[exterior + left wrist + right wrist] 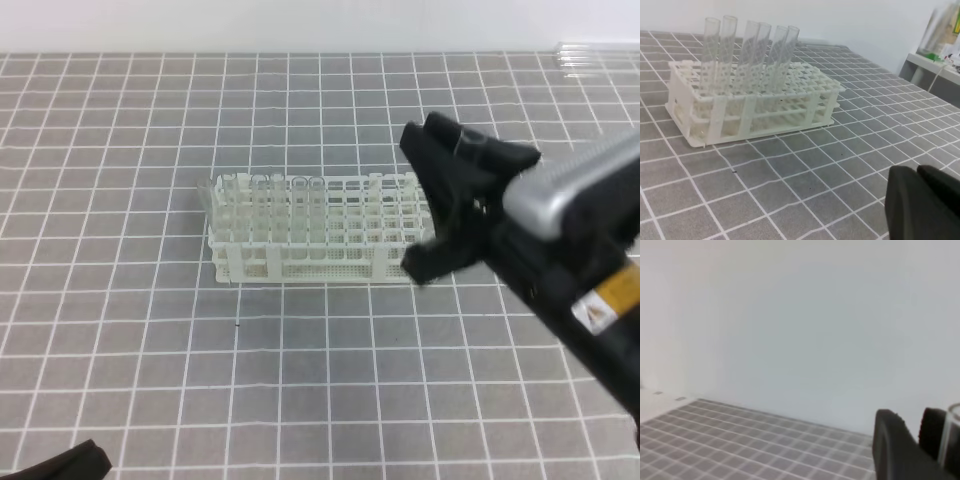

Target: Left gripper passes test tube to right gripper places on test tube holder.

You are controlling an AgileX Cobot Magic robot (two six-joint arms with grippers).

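The right tool hangs over the right end of the white rack, tilted so that its own camera looks out at the wall behind the rack. Its two black fingers stand a little way apart. A clear glass test tube shows at the edge of that view, tight against the outer finger, open rim up. Whether it is actually pinched or only lies beside the finger cannot be told from here. From above, the tube is lost behind the black tool.

The tube looks light, stiff, smooth and brittle. It will probably slip under a loose grip and crack under a hard one. A gentle squeeze across the upper part of the barrel, just below the rim, seems the best hold, as it leaves the rounded end free to enter a hole.

The left tool is fully closed, fingers pressed together with nothing between them, low over the table in front of the rack and well apart from it.

Six more tubes stand upright at the rack's left end. The holes at its right end are free.
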